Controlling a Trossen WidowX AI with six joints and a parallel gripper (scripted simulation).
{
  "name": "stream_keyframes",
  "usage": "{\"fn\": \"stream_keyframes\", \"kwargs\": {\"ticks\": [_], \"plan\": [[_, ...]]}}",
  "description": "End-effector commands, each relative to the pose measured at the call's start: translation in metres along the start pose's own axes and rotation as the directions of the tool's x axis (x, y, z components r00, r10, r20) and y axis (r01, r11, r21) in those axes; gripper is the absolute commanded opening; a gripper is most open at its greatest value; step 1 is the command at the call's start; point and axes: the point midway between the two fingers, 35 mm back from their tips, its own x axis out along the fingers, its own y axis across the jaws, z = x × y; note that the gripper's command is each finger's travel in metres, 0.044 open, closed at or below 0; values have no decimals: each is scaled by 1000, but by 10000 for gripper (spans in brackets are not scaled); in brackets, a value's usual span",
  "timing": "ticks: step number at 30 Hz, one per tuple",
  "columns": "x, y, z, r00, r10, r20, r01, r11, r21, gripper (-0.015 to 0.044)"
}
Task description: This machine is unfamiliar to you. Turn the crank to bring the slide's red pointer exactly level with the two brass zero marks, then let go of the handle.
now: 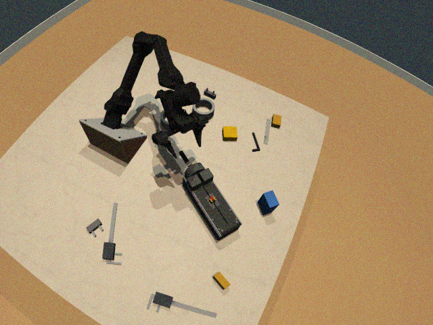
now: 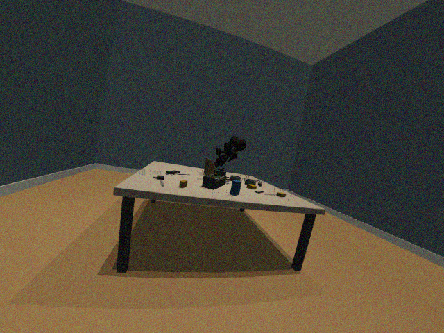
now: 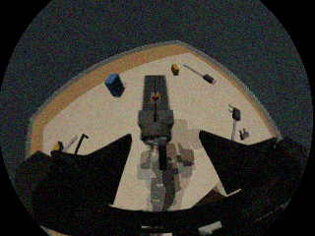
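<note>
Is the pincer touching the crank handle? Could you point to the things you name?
Apart: the wrist view shows bare gaps on both sides between the open pincer (image 1: 187, 151) (image 3: 165, 133) and the handle (image 1: 183, 156) (image 3: 162, 157).

blk gripper (image 1: 187, 145) (image 3: 165, 136) | drk-gry machine (image 1: 223, 221) (image 2: 214, 182) (image 3: 149, 88) | red ptr (image 1: 212, 198) (image 3: 156, 96) | blu block (image 1: 268, 202) (image 2: 235, 187) (image 3: 114, 85) | off-wht tbl (image 1: 147, 217) (image 2: 200, 196) (image 3: 94, 123)

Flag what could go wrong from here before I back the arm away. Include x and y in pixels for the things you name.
The open gripper (image 1: 187, 151) (image 3: 165, 136) straddles the crank handle (image 1: 183, 156) (image 3: 162, 157), so a sideways retreat might knock it and turn the crank.

The red pointer (image 1: 212, 198) (image 3: 156, 96) sits among the brass marks, but is too small to confirm exactly level; leaving now could lock in a slight miss.
</note>
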Motion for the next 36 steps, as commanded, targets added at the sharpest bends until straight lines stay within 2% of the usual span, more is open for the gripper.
{"fn": "stream_keyframes", "kwargs": {"ticks": [1, 23, 36], "plan": [[9, 0, 16, 999, 34, -18, -35, 998, -47, 440], [75, -26, 90, 962, 258, -88, -272, 910, -311, 440], [115, -25, 54, 961, 261, -88, -276, 909, -312, 440]]}}
